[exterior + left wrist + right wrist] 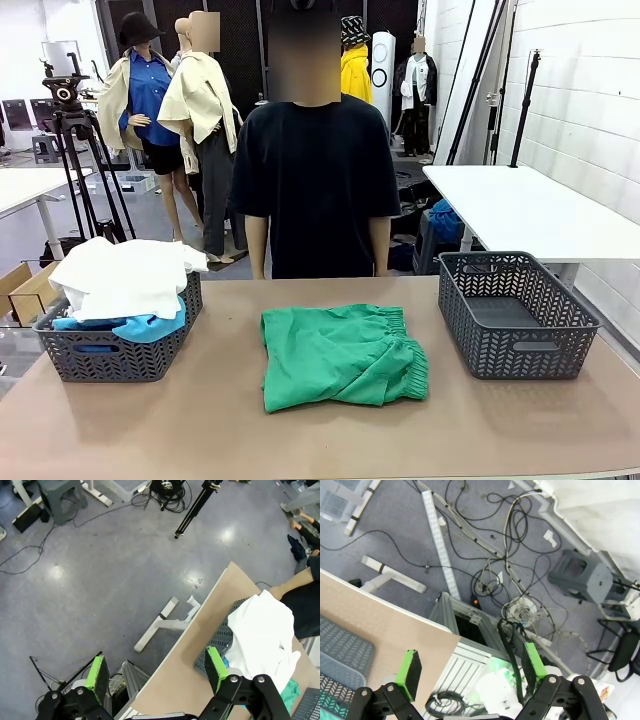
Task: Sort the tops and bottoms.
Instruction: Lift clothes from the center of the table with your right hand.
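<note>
The bottoms, bright green shorts [340, 355] with a gathered waistband, lie folded in the middle of the brown table [230, 440]. The tops sit in the grey basket [115, 350] at the left: a white shirt [125, 275] heaped over a blue one [145, 327]. In the left wrist view my left gripper [156, 672] hangs open beyond the table's left edge, with the white shirt [262, 630] and its basket [220, 637] off to its right. My right gripper [471, 667] stands open over the floor past a table corner [385, 630]. Nothing is between either gripper's fingers.
A second grey basket [515, 315] stands at the table's right; its corner [340, 650] shows in the right wrist view. A person in a dark shirt [315, 180] stands at the far side, arms down. Cables [500, 555] litter the floor and a tripod [75, 130] stands back left.
</note>
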Robot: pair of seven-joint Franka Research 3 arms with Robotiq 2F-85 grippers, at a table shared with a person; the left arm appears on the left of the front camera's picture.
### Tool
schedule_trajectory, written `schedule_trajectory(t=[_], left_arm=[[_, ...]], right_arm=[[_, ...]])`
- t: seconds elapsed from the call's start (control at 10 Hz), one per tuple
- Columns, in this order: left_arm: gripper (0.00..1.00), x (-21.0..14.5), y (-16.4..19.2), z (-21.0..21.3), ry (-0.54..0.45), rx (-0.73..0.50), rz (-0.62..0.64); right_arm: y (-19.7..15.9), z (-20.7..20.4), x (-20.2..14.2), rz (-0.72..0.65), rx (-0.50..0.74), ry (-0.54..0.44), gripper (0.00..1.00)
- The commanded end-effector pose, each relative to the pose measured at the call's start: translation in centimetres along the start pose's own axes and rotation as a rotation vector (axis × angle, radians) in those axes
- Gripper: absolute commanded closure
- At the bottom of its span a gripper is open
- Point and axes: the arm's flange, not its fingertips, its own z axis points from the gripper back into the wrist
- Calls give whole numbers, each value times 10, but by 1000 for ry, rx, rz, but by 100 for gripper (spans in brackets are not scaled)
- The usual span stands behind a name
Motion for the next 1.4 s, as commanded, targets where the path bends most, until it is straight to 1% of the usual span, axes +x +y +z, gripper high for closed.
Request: schedule_trajectory(t=[0.0,0.4,0.5,0.6,0.7,0.8,0.9,1.0,1.1,1.2,1.3], left_arm=[[0,1,2,3,-6,5,-1],[0,1,2,3,-6,5,-1],[0,1,2,3,-6,5,-1],[0,1,2,3,-6,5,-1],[0,1,2,3,-6,5,-1],[0,1,2,3,-6,5,-1],[0,1,2,3,-6,5,-1],[0,1,2,3,-6,5,-1],[0,1,2,3,-6,5,-1],[0,1,2,3,-6,5,-1],[0,1,2,3,-6,5,-1]], right_arm=[[0,-1,-2,6,4,2,0],[0,0,0,0,0,0,0],[15,28,-3,90,88,-18,0],[51,70,-20,220,213,-54,0],[84,107,-38,337,341,-65,0],[113,136,-61,460,437,-43,0],[142,158,-95,609,529,1,0],[168,163,-132,781,592,63,0],[192,157,-178,909,614,85,0],[215,146,-220,989,623,71,0],[239,129,-255,1036,618,78,0]])
